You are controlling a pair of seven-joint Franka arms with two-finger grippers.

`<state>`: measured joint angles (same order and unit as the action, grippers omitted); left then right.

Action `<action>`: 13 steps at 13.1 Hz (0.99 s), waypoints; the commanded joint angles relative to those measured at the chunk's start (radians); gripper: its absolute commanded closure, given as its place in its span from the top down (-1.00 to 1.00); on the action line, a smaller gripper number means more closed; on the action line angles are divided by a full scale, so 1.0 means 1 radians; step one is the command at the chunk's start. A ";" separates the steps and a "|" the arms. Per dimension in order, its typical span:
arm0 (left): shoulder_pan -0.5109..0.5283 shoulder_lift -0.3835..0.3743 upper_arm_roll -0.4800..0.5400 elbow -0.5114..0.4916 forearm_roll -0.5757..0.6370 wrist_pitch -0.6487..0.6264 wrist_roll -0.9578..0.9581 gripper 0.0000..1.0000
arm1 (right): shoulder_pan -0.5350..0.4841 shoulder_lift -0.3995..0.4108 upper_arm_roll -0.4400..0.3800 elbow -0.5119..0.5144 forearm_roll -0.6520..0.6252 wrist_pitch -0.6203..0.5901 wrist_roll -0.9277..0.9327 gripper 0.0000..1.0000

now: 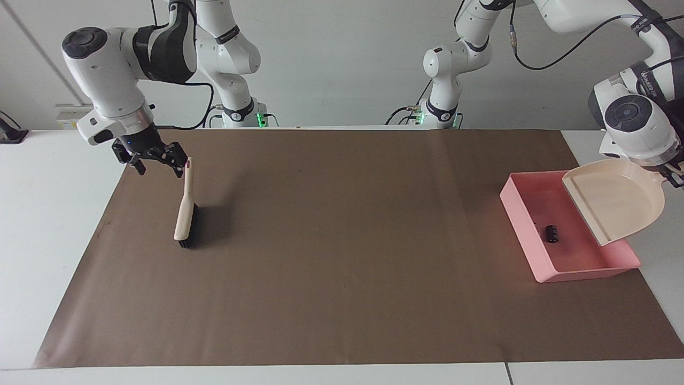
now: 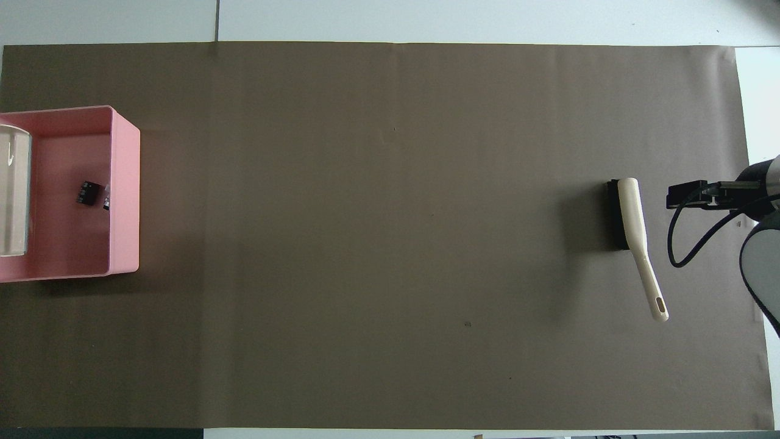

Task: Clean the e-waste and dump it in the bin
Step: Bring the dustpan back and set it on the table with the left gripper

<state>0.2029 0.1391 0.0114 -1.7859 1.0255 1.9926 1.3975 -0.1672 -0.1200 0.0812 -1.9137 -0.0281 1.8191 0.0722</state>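
E-waste lying in the bin, both tools nearly put by.

A black part of the e-waste is lying on the floor of the pink bin, and the overhead view seems to show a second small piece just beside it against the bin's wall, though that is hard to make out. The left gripper is holding the beige dustpan by its handle, tilted over the bin and looking empty, so the dumping appears done. The brush is lying on the brown mat, well apart from the bin toward the right arm's end, with the right gripper hanging over its handle, fingers spread wide and holding nothing. White tabletop is bordering the mat; a plain pale wall is standing at the robots' end.
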 commanded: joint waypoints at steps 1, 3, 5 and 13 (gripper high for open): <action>-0.086 -0.038 -0.001 -0.022 0.153 -0.107 -0.050 -1.00 | 0.002 0.089 0.005 0.233 -0.003 -0.174 0.096 1.00; -0.109 -0.059 -0.001 -0.075 0.227 -0.133 -0.122 -1.00 | 0.012 0.094 0.008 0.326 0.000 -0.285 0.152 1.00; -0.109 -0.058 -0.001 -0.087 0.284 -0.152 -0.198 -1.00 | 0.008 0.095 0.006 0.346 0.005 -0.337 0.155 1.00; -0.117 -0.076 -0.008 -0.092 0.358 -0.150 -0.143 -1.00 | 0.147 0.079 -0.143 0.294 0.007 -0.331 0.144 1.00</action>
<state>0.0952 0.0994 0.0028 -1.8660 1.3677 1.8484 1.2074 -0.0231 -0.0314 -0.0485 -1.6044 -0.0254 1.4948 0.2080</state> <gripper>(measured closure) 0.674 0.000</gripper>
